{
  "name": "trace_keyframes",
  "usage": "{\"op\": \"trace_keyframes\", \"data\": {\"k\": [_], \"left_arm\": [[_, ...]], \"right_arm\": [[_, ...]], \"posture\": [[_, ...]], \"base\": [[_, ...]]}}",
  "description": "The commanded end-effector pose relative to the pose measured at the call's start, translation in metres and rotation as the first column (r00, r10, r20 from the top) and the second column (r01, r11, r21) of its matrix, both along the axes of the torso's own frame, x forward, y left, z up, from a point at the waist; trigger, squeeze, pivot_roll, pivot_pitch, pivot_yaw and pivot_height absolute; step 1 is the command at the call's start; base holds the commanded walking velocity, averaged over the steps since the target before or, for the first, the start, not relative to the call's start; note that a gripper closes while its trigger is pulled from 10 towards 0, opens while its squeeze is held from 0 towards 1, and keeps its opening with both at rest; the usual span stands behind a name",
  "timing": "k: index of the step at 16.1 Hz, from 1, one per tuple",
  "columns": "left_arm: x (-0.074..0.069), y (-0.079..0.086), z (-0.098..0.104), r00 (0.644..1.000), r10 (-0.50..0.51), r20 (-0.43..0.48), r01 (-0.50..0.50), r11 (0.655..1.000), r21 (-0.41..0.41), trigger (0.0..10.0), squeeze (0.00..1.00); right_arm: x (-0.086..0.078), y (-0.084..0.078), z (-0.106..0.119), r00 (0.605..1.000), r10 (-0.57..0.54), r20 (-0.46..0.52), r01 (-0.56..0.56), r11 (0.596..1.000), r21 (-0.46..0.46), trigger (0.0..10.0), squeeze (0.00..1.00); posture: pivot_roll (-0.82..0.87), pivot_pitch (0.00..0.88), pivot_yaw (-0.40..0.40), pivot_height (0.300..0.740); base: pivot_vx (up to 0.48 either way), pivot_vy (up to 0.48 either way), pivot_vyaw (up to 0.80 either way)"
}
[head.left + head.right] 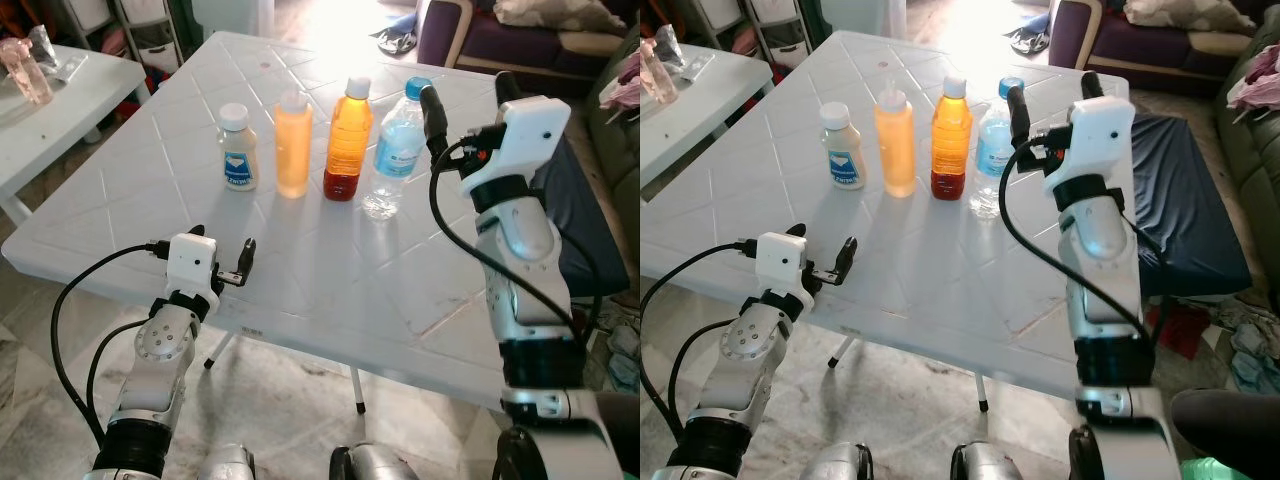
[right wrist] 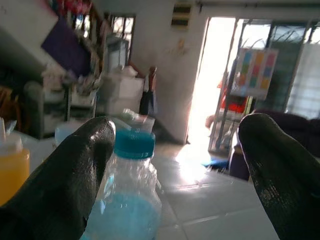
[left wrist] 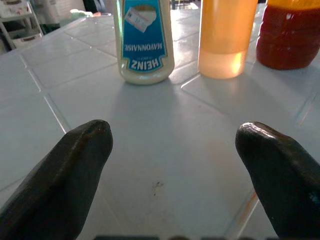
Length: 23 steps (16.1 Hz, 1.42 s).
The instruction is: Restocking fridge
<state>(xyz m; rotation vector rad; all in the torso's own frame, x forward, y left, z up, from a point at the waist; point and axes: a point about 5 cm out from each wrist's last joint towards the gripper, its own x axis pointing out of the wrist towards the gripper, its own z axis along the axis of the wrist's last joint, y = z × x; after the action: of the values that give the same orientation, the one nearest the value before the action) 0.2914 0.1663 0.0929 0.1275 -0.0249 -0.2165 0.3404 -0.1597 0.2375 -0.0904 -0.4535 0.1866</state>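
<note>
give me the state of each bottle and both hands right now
mayonnaise bottle: upright on the table, capped, untouched
squeeze bottle: upright, capped, pale orange contents
orange drink bottle: upright, white cap on, dark layer at the bottom
water bottle: upright, blue cap on, not gripped
left hand: open, low over the near table edge
right hand: open, raised beside the water bottle's cap

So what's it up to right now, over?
Right gripper open, raised beside water bottle. Left gripper open, low, facing mayonnaise. Four bottles stand untouched on table. Nothing in the way.
</note>
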Motion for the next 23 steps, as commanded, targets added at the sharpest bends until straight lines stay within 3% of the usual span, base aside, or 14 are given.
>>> {"op": "trace_keyframes", "data": {"k": [1, 6, 13, 14, 15, 16, 19, 23], "left_arm": [[-0.003, 0.001, 0.0, 1.0, -0.009, -0.002, 0.009, 1.0, 0.013, 10.0, 0.0], [-0.005, 0.001, -0.001, 1.0, -0.003, -0.01, 0.003, 1.0, 0.017, 10.0, 0.0], [-0.003, -0.005, 0.001, 1.0, -0.024, -0.001, 0.024, 0.999, 0.032, 10.0, 0.0], [-0.004, -0.005, 0.001, 1.0, -0.022, -0.002, 0.022, 0.999, 0.034, 10.0, 0.0], [-0.004, -0.004, 0.0, 1.0, -0.017, -0.002, 0.017, 0.999, 0.034, 10.0, 0.0], [-0.004, -0.004, 0.0, 1.0, -0.013, -0.003, 0.013, 0.999, 0.034, 10.0, 0.0], [-0.005, -0.006, 0.0, 1.0, -0.016, -0.003, 0.016, 0.999, 0.035, 10.0, 0.0], [-0.005, -0.006, -0.001, 1.0, -0.017, -0.006, 0.017, 0.999, 0.036, 10.0, 0.0]], "right_arm": [[0.006, -0.004, 0.004, 1.0, 0.007, -0.016, -0.007, 1.0, -0.003, 10.0, 0.0], [0.024, 0.01, 0.008, 0.989, 0.114, -0.091, -0.114, 0.993, 0.008, 10.0, 0.0], [0.036, 0.022, 0.018, 0.97, 0.21, -0.123, -0.211, 0.977, 0.001, 10.0, 0.0], [0.037, 0.024, 0.02, 0.967, 0.223, -0.125, -0.225, 0.974, 0.001, 2.4, 0.0], [0.037, 0.027, 0.02, 0.963, 0.233, -0.133, -0.236, 0.972, -0.01, 0.6, 0.0], [0.038, 0.03, 0.019, 0.961, 0.235, -0.143, -0.241, 0.97, -0.024, 0.0, 0.0], [0.038, 0.033, 0.014, 0.958, 0.23, -0.173, -0.242, 0.969, -0.05, 0.0, 0.0], [0.041, 0.022, 0.006, 0.962, 0.148, -0.227, -0.167, 0.984, -0.063, 0.0, 0.0]], "posture": [[0.04, 0.156, -0.031, 0.74], [0.06, 0.155, -0.036, 0.74], [0.06, 0.148, -0.035, 0.74], [0.06, 0.148, -0.035, 0.74], [0.06, 0.148, -0.038, 0.74], [0.06, 0.146, -0.039, 0.74], [0.06, 0.146, -0.039, 0.74], [0.06, 0.146, -0.038, 0.74]], "base": [[0.0, 0.0, 0.0], [0.0, 0.0, 0.0], [0.0, 0.0, 0.0], [0.0, 0.0, 0.0], [0.0, 0.0, 0.0], [0.0, 0.0, 0.0], [0.0, 0.0, 0.0], [0.0, 0.0, 0.0]]}}
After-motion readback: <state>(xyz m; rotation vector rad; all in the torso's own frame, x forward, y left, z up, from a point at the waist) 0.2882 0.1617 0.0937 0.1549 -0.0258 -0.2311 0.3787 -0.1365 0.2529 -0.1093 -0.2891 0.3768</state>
